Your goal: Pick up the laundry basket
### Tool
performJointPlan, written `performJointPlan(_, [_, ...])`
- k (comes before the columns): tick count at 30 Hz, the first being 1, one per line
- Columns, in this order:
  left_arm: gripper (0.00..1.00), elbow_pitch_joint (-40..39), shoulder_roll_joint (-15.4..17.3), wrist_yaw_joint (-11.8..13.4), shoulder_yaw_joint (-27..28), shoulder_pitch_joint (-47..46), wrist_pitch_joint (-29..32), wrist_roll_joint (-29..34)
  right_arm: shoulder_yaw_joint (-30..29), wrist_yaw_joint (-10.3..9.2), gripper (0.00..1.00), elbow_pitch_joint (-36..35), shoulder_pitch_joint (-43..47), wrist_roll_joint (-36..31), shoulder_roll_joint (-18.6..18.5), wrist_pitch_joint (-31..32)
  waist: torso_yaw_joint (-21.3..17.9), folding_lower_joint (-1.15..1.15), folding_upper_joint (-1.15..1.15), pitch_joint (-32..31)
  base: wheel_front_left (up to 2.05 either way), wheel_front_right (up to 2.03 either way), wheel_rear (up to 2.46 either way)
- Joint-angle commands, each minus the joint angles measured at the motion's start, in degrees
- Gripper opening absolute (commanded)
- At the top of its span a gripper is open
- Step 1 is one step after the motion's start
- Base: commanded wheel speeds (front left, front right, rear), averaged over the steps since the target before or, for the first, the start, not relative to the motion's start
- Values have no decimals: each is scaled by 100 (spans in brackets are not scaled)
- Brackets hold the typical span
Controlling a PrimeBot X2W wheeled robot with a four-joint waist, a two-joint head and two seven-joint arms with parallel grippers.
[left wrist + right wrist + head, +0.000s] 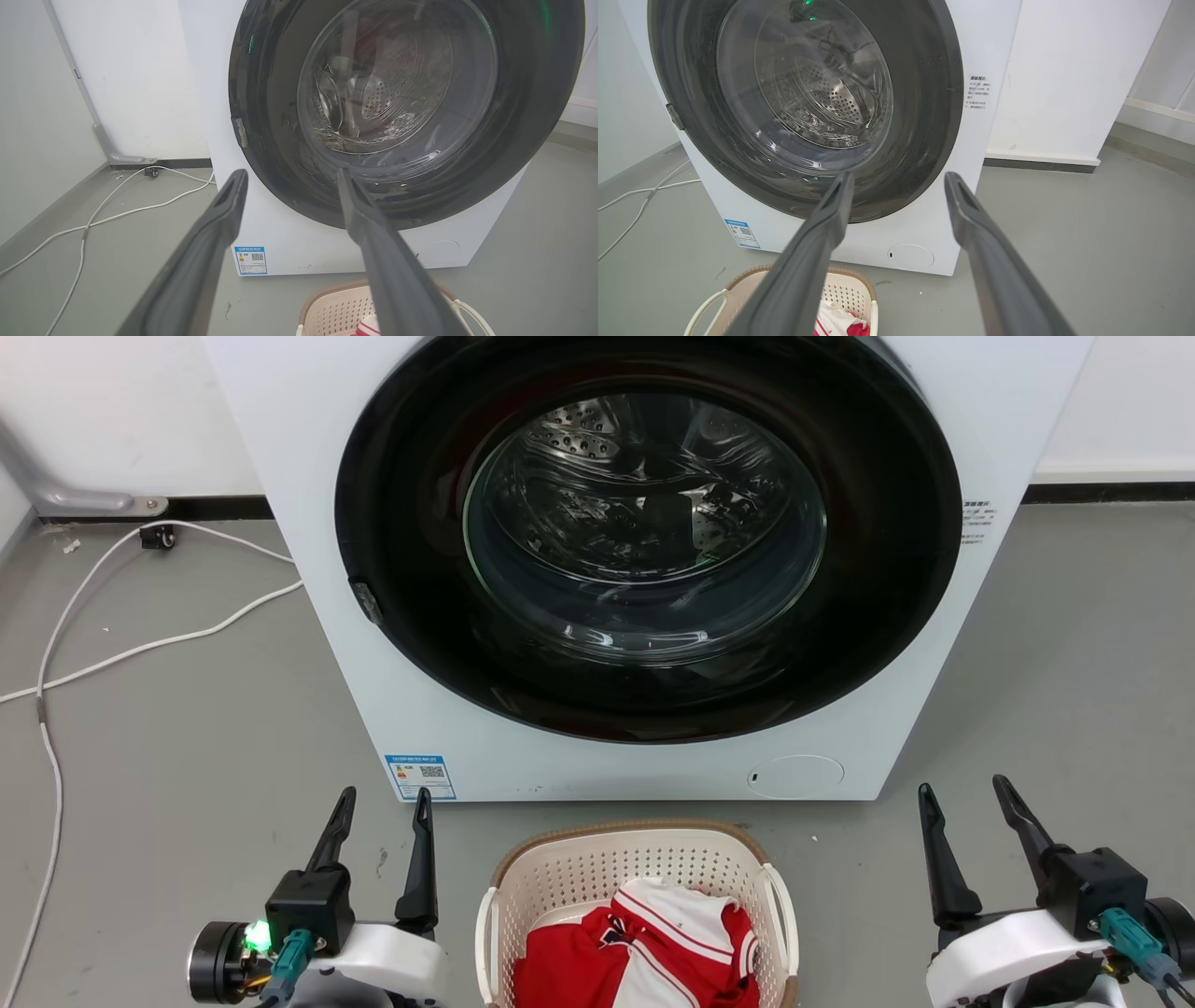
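Observation:
The laundry basket (pixel 597 873) is cream-white perforated plastic with a brown rim and white side handles. It stands on the grey floor at the bottom centre of the head view, just before the washer, and holds red and white clothing (pixel 653 943). My left gripper (pixel 385 795) hangs open to the basket's left, apart from it. To the basket's right my right gripper (pixel 963 786) is open too, nothing between its fingers. The basket's far rim (pixel 336 291) appears low in the left wrist view, and its rim (pixel 850 273) lies low left in the right wrist view.
A white front-loading washer (pixel 327 644) with a shut dark round door (pixel 644 551) stands right behind the basket. White cables (pixel 140 649) trail over the floor at the left. A white wall (pixel 1064 70) stands to the washer's right, with open grey floor (pixel 1074 691) before it.

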Motion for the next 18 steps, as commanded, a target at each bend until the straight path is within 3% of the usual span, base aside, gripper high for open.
performJointPlan(1, [100, 7, -3, -28, 4, 56, -13, -28, -16, -4, 100, 4, 15, 8, 21, 8, 0, 0, 0, 5, 0, 0, 0])
performJointPlan(11, [100, 246, -19, -48, 52, -229, -13, -48, -19, -4, 100, 148, -157, 220, 21, 184, -3, 0, 0, 262, 0, 0, 0])
performJointPlan(18, [100, 1153, 20, -194, 111, -944, 37, -209, 67, -4, 100, 598, -682, 355, 20, 776, -56, 0, 0, 841, 0, 0, 0])
